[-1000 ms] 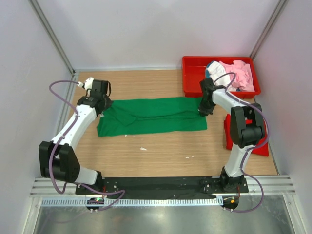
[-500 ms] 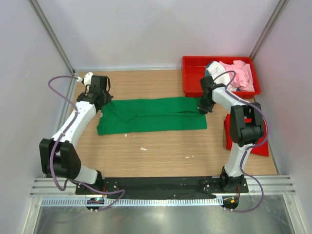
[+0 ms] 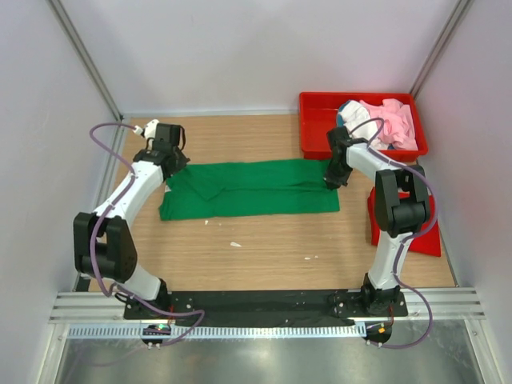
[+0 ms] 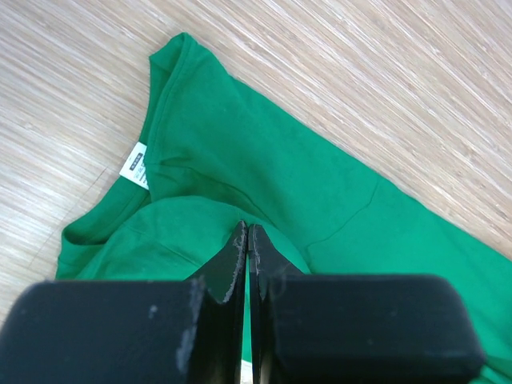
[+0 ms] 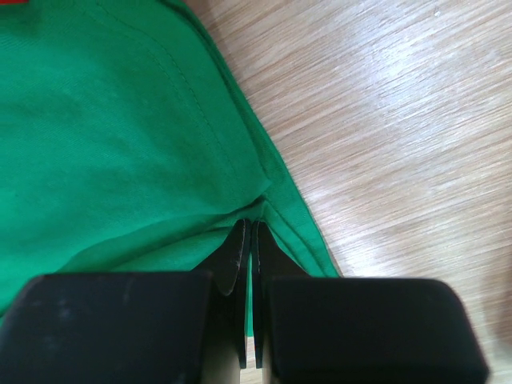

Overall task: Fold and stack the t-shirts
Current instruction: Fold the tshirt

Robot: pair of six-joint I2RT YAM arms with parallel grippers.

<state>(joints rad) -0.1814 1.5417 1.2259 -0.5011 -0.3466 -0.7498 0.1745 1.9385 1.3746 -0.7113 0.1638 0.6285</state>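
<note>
Across the middle of the desk, closer to the far edge than the near one, the green t-shirt lies flat as a long band running left to right. It is doubled over lengthwise, with a fold line along it.

Far right corner: red tray holding a loose heap of pale t-shirts, pink and white with a bit of teal. They are crumpled, not folded.

Right edge, just near of the tray: red t-shirt lying flat, partly hidden under the right arm.

Left gripper is raised over the far left corner of the green shirt. Wrist view shows its fingers pressed together with nothing held, the green cloth lying below the tips.

Right gripper is at the middle of the same shirt's right end. Fingers are likewise closed tight, pinching the hemmed edge, with bare wood just beyond it.

The shirt's white neck label shows in the left wrist view, at the collar just left of the fingertips.

A couple of small white specks sit on the wood near of the shirt.
</note>
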